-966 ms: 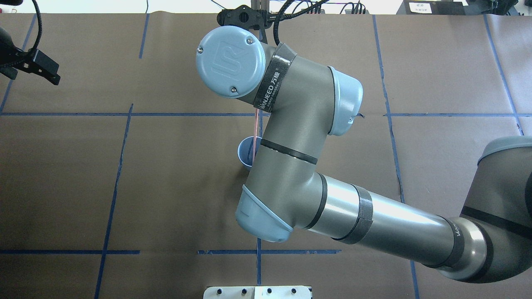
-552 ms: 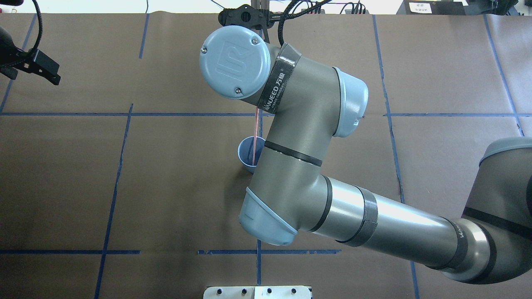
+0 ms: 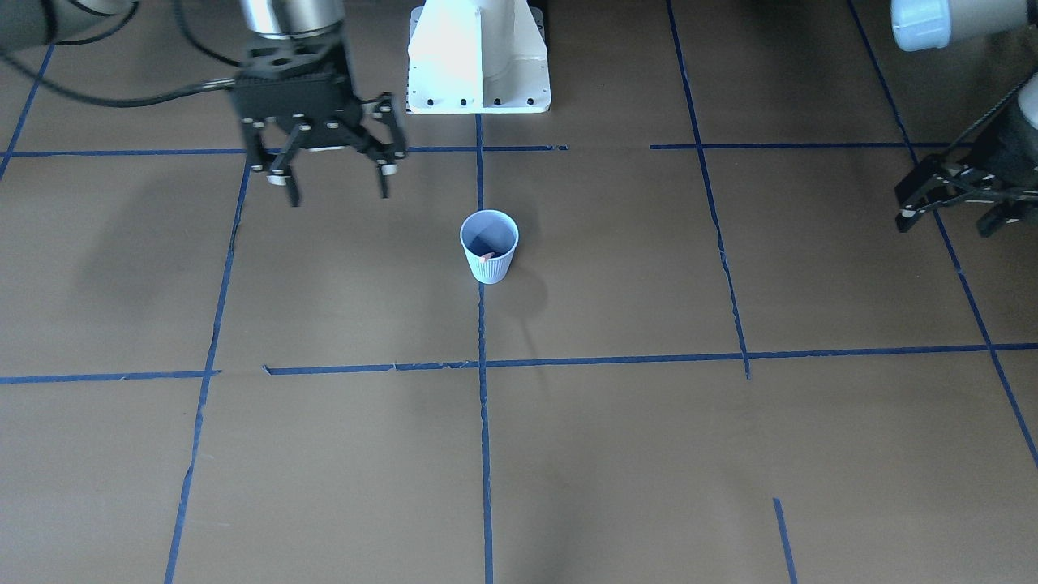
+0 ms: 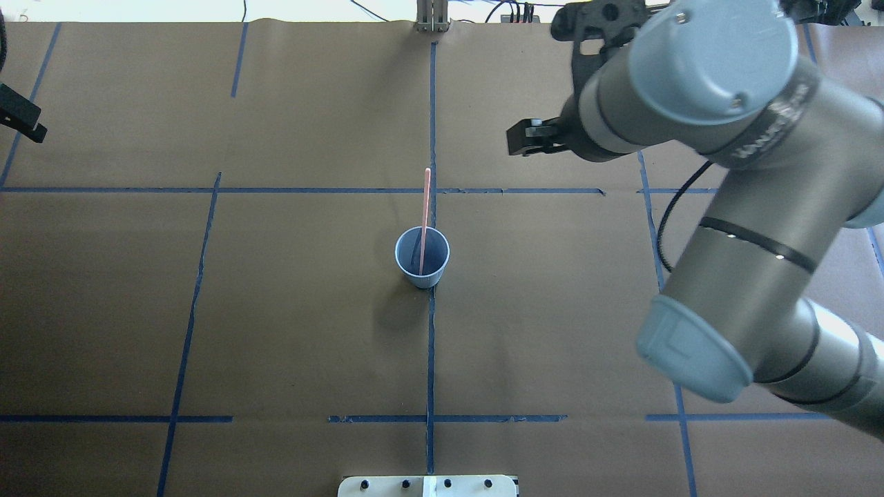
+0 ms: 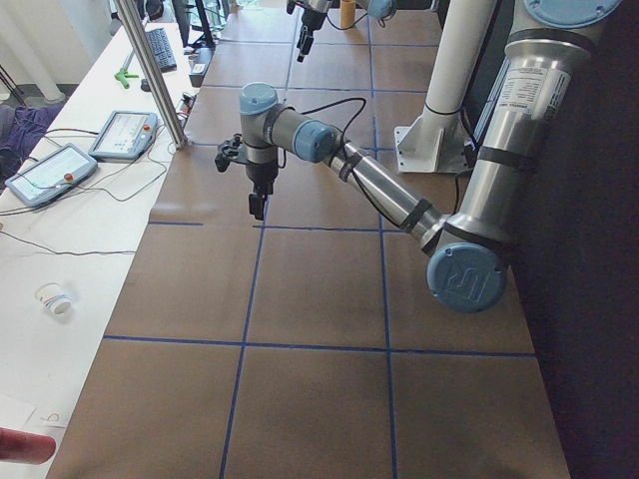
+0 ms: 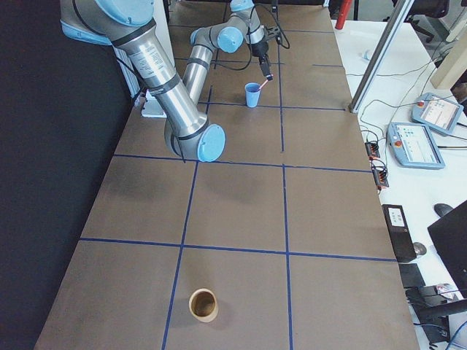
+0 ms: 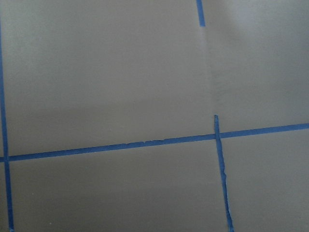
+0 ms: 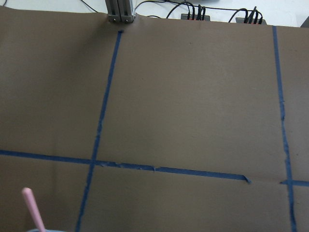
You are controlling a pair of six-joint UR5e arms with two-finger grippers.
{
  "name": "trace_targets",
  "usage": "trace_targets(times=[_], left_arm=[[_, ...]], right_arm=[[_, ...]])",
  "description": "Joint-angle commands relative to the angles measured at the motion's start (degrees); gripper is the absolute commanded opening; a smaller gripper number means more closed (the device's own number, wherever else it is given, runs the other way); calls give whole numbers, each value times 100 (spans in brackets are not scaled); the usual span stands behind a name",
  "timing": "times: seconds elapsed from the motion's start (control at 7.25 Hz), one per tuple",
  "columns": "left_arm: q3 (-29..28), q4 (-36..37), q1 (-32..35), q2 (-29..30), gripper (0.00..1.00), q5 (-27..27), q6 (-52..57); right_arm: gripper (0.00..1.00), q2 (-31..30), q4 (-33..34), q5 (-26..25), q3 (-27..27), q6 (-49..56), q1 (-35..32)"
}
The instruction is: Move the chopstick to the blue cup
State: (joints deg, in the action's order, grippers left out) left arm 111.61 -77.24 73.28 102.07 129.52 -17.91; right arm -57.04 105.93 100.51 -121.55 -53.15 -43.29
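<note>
Here, chopstick (image 4: 425, 207) in blue cup (image 4: 421, 279), apparently leaning, foot hidden.

The right arm (image 4: 746, 290) is built of smooth grey tubes with rounded joints. A pale blue round cap (image 4: 711, 62) carries small screws. A black band (image 4: 766, 134) bears white lettering, and a black cable (image 4: 666, 221) loops beside it. The right claw (image 3: 338, 195) and left claw (image 3: 945, 227) are black with linked fingers. The base (image 3: 478, 57) is white with bolts.
</note>
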Motion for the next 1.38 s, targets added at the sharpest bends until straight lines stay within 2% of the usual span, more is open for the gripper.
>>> trace_targets(times=[0.0, 0.28, 0.41, 0.55, 0.69, 0.83, 1.1, 1.24], left_arm=[[-487, -10, 894, -450, 100, 677, 1371], [-1602, -45, 1503, -513, 100, 786, 2786], [-1885, -63, 1662, -513, 100, 785, 3010], [-1966, -185, 1690, -644, 100, 785, 3082], [-1985, -482, 1690, -880, 100, 785, 3083], [-1985, -754, 1690, -1074, 100, 785, 3074], [-2003, -757, 1690, -1259, 100, 785, 3004], [-2046, -705, 1690, -1260, 100, 777, 2908]], right_arm=[[100, -1181, -212, 1115, -63, 1790, -1351], [100, -1676, -222, 2808, 821, 3812, -2863], [100, -2070, -222, 3112, 1122, 4639, -3357], [100, -2736, -344, 3194, 1316, 5378, -3666], [100, -3021, -754, 3290, 1544, 5377, -4009], [100, -3067, -863, 3465, 1425, 5342, -4029], [100, -3076, -925, 3476, 2220, 5394, -4038], [100, -3172, -960, 3493, 2293, 5412, -4091]])
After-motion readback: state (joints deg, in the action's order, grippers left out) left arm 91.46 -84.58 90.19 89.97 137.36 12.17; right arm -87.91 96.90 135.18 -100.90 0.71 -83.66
